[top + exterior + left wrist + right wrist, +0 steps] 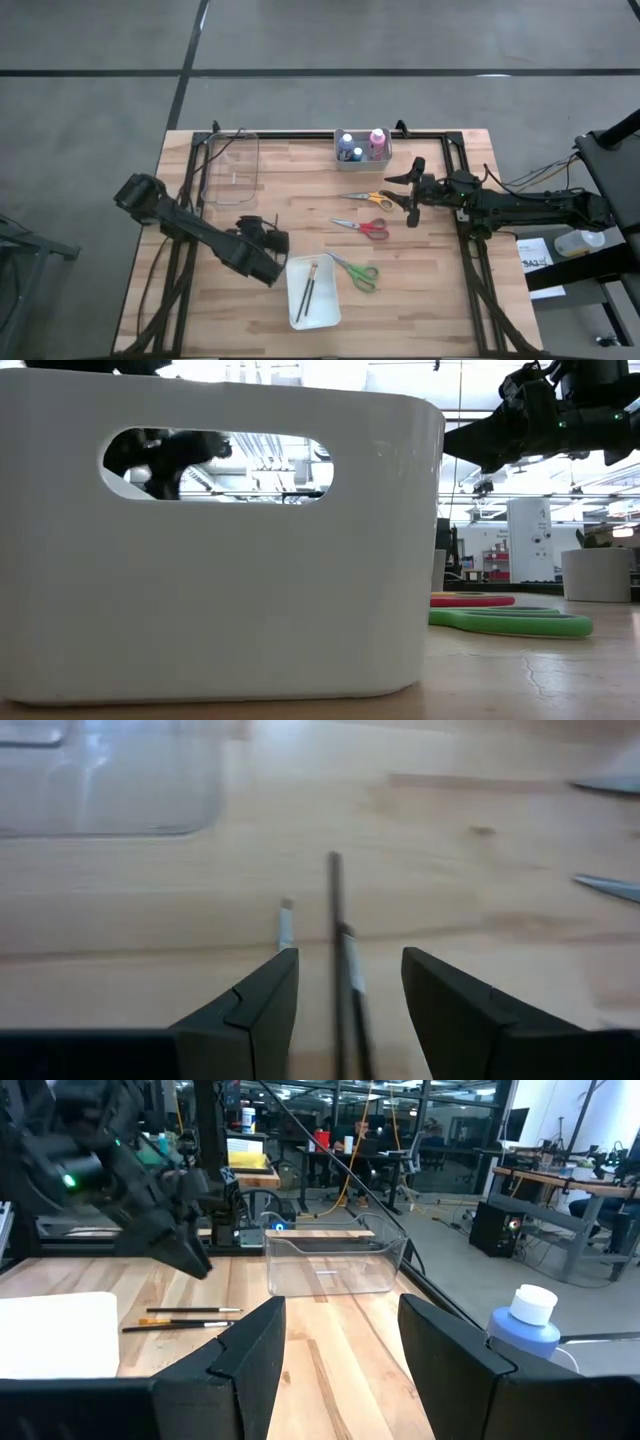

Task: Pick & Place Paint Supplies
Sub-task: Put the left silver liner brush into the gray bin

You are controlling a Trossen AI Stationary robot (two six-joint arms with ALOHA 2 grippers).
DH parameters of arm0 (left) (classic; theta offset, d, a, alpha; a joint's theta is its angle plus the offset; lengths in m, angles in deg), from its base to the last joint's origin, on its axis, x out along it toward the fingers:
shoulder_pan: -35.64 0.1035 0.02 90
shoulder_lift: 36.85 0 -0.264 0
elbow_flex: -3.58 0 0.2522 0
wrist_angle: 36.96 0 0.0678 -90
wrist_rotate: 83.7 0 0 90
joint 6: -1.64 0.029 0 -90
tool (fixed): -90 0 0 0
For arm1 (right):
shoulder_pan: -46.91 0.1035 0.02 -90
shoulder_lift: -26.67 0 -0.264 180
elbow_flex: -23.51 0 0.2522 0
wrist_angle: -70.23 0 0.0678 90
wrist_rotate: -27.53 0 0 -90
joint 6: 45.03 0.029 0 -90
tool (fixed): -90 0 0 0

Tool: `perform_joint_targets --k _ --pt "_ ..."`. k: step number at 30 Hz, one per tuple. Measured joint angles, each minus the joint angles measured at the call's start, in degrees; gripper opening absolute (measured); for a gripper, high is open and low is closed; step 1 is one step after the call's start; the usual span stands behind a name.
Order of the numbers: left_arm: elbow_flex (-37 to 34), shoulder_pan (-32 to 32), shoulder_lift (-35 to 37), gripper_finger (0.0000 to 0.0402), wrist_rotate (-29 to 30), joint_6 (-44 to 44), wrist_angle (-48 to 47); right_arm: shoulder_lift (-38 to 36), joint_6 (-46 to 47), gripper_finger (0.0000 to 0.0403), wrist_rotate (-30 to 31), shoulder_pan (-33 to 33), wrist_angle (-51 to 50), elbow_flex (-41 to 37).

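Nearest the low camera, a white bin filling the frame's left, green-handled scissors flat at lower right. Seen from above: left gripper left of centre, jaws apart and empty, just above the white tray with two thin brushes at bottom centre. Right gripper right of centre, jaws likewise parted, holding nothing, beside orange-handled scissors; red-handled scissors below those. Pink bottle and blue bottles standing in a small grey bin at top centre. Clear container at upper left on the wooden table.
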Motion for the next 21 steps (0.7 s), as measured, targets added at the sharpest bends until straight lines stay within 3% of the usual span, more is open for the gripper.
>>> perform_joint_targets --k 7,21 --pt "-9.8 0.2 0.0 0.019 0.9 -6.4 8.5 0.0 0.0 0.0193 0.0 0.0 0.0 0.0" --pt "-12.7 6.5 0.0 0.019 -1.1 10.0 15.9 0.0 0.0 0.0193 0.0 0.0 0.0 0.0"
